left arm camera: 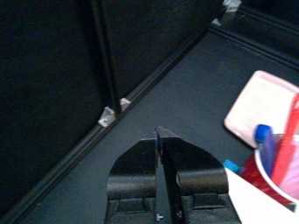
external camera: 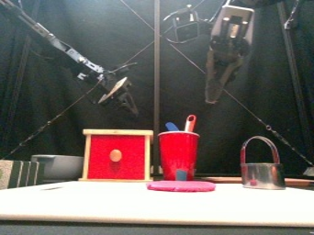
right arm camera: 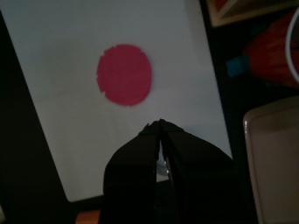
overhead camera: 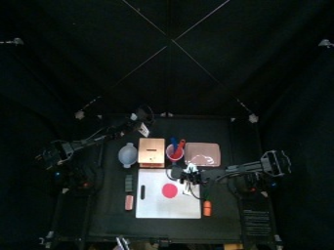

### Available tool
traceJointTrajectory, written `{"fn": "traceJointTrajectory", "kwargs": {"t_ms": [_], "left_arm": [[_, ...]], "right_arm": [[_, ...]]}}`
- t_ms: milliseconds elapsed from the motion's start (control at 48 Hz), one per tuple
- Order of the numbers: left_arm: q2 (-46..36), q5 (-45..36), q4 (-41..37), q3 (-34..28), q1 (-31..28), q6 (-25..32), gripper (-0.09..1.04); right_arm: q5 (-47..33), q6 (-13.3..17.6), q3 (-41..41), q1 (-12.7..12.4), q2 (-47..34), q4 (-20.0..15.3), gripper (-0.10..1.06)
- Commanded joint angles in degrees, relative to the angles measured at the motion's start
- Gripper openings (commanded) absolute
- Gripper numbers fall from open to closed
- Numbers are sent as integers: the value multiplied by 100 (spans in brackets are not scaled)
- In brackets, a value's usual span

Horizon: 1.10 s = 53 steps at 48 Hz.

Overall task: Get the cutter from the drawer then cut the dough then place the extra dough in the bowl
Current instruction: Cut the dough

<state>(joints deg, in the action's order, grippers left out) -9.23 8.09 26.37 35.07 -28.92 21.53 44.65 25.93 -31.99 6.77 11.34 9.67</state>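
While the right end effector (external camera: 211, 97) hovers, dough (external camera: 182, 185) lies below — apart.

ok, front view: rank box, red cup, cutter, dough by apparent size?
1. wooden box, clearly largest.
2. red cup and cutter: about alike, counting the cutter's handle. The cutter may stand nearer, so I won't rank them.
3. dough: seen edge-on, only a thin strip.

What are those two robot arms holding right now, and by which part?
Nothing is held. The left tool and the right tool are both shut and empty. The metal cutter stands free, below the right tool.
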Motion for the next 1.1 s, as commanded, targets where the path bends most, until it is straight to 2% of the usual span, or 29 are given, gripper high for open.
{"fn": "traceJointTrajectory", "kwargs": {"t_ms": [21,125,229,333,500,688,792,917,1104], "left_arm": [[-360,606,44,123,413,0,39],[-615,1011,44,387,686,0,40],[-861,1424,53,677,896,-26,41],[-1011,1837,44,949,1090,-26,41],[-1160,2514,62,1354,1503,-35,41],[-1222,2646,149,1538,1723,-44,41],[-1222,2663,290,1608,1767,-44,41],[-1222,2689,431,1687,1775,-44,41],[-1222,2689,571,1819,1881,-53,41]], "right_arm": [[-62,26,-316,35,299,-141,81],[-158,-9,-571,105,343,-334,92],[-193,-62,-668,193,334,-316,93],[-158,-79,-729,185,255,-132,93],[-158,-105,-782,158,88,378,93],[-220,-229,-800,167,-114,659,93],[-299,-457,-791,176,-229,554,93],[-439,-536,-791,149,-334,316,91],[-483,-536,-773,141,-404,281,75]]}}
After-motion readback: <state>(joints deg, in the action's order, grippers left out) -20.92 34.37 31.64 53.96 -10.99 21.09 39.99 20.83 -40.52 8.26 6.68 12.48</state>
